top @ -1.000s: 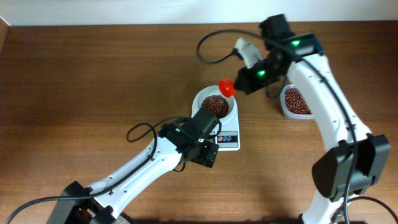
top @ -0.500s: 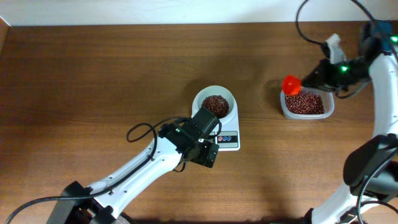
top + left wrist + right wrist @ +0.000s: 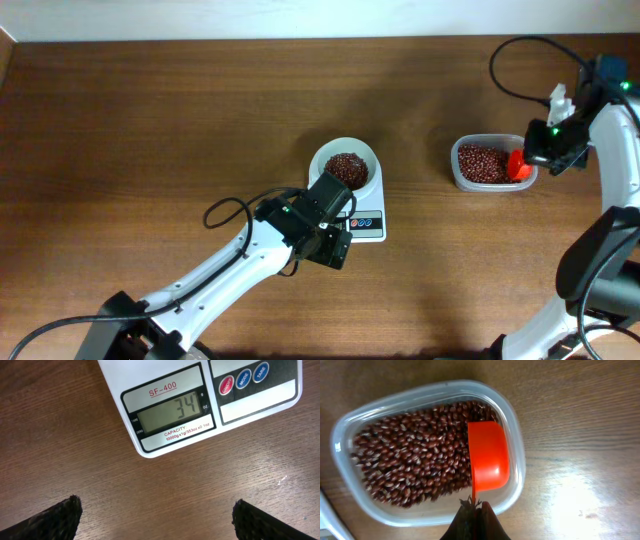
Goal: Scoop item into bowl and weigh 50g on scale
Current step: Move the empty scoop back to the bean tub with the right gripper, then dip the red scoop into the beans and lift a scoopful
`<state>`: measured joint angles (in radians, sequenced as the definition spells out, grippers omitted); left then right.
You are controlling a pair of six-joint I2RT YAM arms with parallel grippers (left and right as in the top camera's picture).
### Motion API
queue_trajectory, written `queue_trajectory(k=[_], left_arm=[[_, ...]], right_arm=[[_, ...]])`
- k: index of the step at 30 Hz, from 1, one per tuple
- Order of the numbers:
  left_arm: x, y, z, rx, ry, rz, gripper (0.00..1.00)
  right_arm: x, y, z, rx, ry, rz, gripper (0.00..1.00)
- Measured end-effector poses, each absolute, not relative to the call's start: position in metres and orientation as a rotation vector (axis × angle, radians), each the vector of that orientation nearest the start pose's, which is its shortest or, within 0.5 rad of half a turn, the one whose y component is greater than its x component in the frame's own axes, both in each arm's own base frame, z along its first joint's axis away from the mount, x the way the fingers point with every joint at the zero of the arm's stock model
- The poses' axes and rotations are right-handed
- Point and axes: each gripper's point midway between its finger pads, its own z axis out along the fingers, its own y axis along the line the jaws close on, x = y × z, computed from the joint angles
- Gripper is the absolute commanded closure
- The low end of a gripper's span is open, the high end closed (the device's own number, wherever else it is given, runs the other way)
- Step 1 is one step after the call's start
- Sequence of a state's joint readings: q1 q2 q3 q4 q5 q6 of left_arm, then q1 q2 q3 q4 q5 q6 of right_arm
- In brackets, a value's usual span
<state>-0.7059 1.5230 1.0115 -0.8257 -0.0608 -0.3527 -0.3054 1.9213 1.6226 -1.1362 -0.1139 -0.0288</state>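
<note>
A white bowl (image 3: 347, 160) holding a heap of dark red-brown beans (image 3: 346, 169) stands on the white scale (image 3: 366, 222). In the left wrist view the scale (image 3: 200, 402) fills the top; its display (image 3: 172, 413) reads 34. My left gripper (image 3: 156, 519) hovers open over bare wood just in front of it. My right gripper (image 3: 474, 508) is shut on the handle of an orange scoop (image 3: 488, 455), whose cup lies among the beans (image 3: 410, 457) at the right end of a clear tub (image 3: 516, 435). From overhead, the scoop (image 3: 517, 166) shows in the tub (image 3: 490, 164).
The left arm (image 3: 240, 260) stretches from the bottom left up to the scale's front. The right arm (image 3: 610, 130) comes in along the right edge. A black cable (image 3: 520, 55) loops above the tub. Bare wood lies between the scale and the tub.
My right gripper carried the orange scoop from above the bowl rightward to the tub and lowered it into the beans there. The left arm has stayed still.
</note>
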Motion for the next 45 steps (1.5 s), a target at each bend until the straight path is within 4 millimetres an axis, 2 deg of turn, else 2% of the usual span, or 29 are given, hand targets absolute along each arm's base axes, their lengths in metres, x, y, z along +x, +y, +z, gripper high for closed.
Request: queue_trajectory(k=[2,5,11,15,20,23,27,34,45], left_arm=[[0.24,-0.191,0.071,0.501,2.865,-0.096,0.01],[0.241,-0.191,0.071,0.501,2.865,-0.096,0.01],[0.241,-0.191,0.071,0.501,2.864,-0.096,0.01],[0.241,-0.191,0.071,0.501,2.865,-0.096,0.01],[0.241,-0.191,0.071,0.501,2.864,-0.096,0.01],[0.241,-0.191,0.071,0.501,2.864,-0.096,0.01],[0.241,-0.191,0.071,0.501,2.864,-0.097,0.01],[0.241,-0.191,0.071,0.501,2.864,-0.096,0.01],[0.241,-0.191,0.071,0.501,2.865,-0.096,0.01]], right_arm=[[0.383,-0.095,0.093,0.399,2.952,0.175,0.96],[0.386,-0.083,0.088,0.387,2.922,0.283,0.96],[0.394,-0.053,0.095,0.361,2.855,0.558,0.96],[0.396,-0.045,0.101,0.363,2.819,0.664,0.96],[0.393,-0.056,0.107,0.438,2.765,0.774,0.96],[0.386,-0.073,0.112,0.527,2.718,0.847,0.96],[0.379,-0.087,0.117,0.573,2.672,0.91,0.96],[0.375,-0.088,0.129,0.554,2.593,1.039,0.96],[0.374,-0.087,0.13,0.537,2.591,1.049,0.96]])
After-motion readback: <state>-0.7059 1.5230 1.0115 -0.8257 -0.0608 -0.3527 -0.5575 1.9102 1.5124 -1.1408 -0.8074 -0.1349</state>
